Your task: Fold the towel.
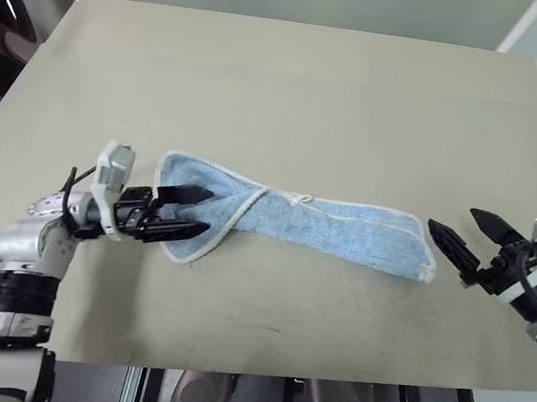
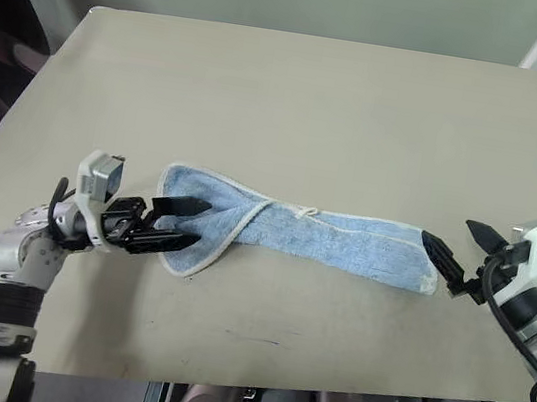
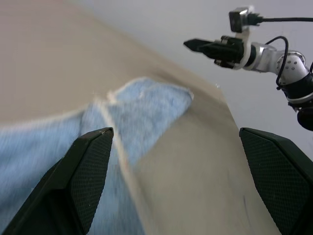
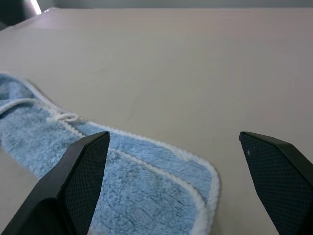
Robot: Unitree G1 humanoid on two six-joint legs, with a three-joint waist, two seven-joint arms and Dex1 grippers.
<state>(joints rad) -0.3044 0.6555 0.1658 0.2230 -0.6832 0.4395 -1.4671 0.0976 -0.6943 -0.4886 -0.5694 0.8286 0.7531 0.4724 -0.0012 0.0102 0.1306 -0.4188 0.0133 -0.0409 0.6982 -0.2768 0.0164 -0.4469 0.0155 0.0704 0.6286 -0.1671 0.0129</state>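
The towel (image 1: pixel 306 222) is light-blue terry with cream-white stitched edging. It lies stretched in a long, twisted band across the desk (image 1: pixel 295 94). Its left end is wider.

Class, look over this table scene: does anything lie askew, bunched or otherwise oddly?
Yes. The towel is not spread flat: it lies as a long, narrow strip across the table, slanting slightly, with one layer lapped over another near its middle. Its end by the open left gripper flares wider. The open right gripper is beside the other end.

towel (image 1: pixel 325 228): light blue terry, cream-white stitched edging, small white loop | table (image 1: pixel 295 94): plain beige | left gripper (image 1: pixel 189 211) and right gripper (image 1: pixel 465 236): black fingers, white mounts
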